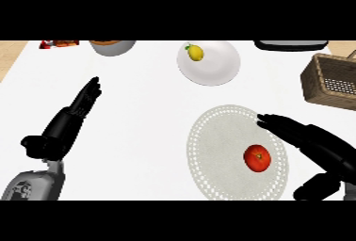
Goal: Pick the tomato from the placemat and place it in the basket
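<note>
A red tomato [257, 158] lies on a round, pale lace-edged placemat [222, 141] at the lower right of the white counter. My right hand [313, 141] hovers over the placemat's right side with straight fingers pointing up-left; its thumb [314, 186] hangs below. The tomato sits to the left of the open hand, untouched. A brown wicker basket [332, 81] stands at the right edge, partly cut off. At the left, my left hand [69, 120] rests open, fingers pointing up.
A white plate [212, 66] with a yellow lemon [195, 52] sits at the back centre. A grey bowl [112, 46] and a red packet [57, 44] lie at the back left. A dark tray [290, 45] shows at the back right.
</note>
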